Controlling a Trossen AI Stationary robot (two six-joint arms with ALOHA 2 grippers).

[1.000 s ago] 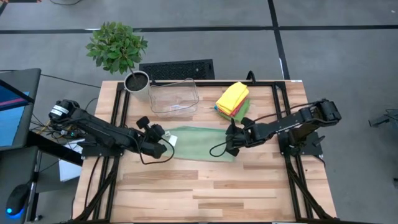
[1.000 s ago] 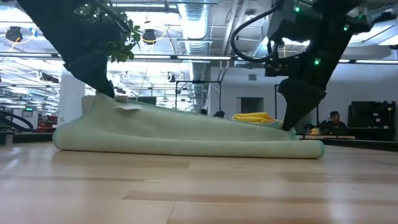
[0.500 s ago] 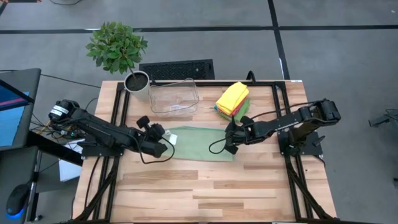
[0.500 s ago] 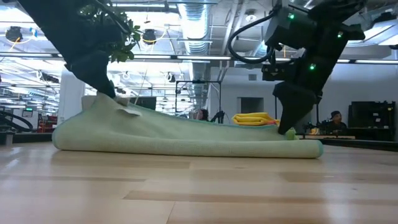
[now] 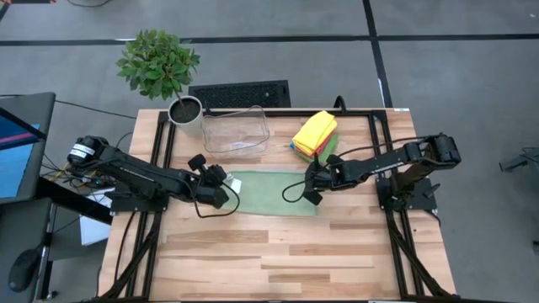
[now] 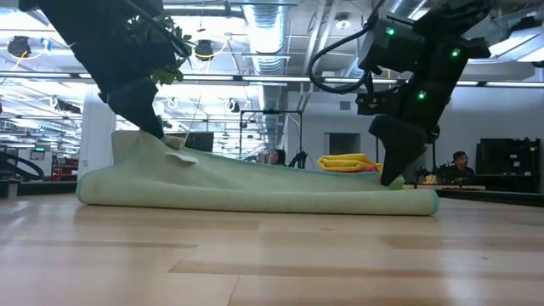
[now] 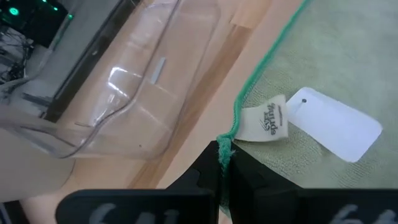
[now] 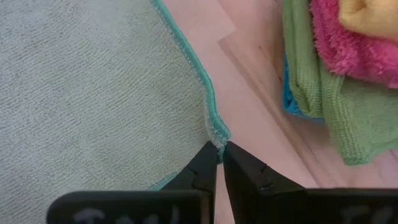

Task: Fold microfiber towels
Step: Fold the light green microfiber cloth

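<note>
The sage towel (image 5: pixel 271 193) lies mid-table, long axis 9-to-3 o'clock, its 2 far corners pinched by the left gripper (image 5: pixel 221 177) at 9 and right gripper (image 5: pixel 310 180) at 3.

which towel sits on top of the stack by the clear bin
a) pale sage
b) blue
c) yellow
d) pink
c, the yellow towel lies on top of the stack, with pink and green below it in the right wrist view.

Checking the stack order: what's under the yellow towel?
Under the yellow towel: a pink towel, then a bright green towel, with a blue edge at the bottom. Anything deeper is covered.
</note>
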